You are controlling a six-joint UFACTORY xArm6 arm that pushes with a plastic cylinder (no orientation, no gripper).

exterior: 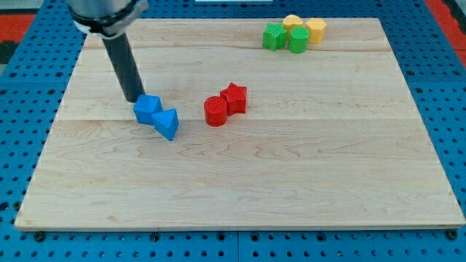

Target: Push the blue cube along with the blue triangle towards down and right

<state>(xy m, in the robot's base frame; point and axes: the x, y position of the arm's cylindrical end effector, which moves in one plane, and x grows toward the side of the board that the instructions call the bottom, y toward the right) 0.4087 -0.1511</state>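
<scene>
The blue cube (pixel 148 109) sits on the wooden board left of centre. The blue triangle (pixel 167 123) touches it at its lower right. My tip (pixel 134 99) is at the cube's upper left corner, touching or nearly touching it. The dark rod rises from there towards the view's top left.
A red cylinder (pixel 215 112) and a red star (pixel 234 97) sit together at the centre. Two green blocks (pixel 274 36) (pixel 298 40) and two yellow blocks (pixel 293 23) (pixel 316 29) cluster at the view's top right. The board (pixel 291 182) lies on a blue pegboard surface.
</scene>
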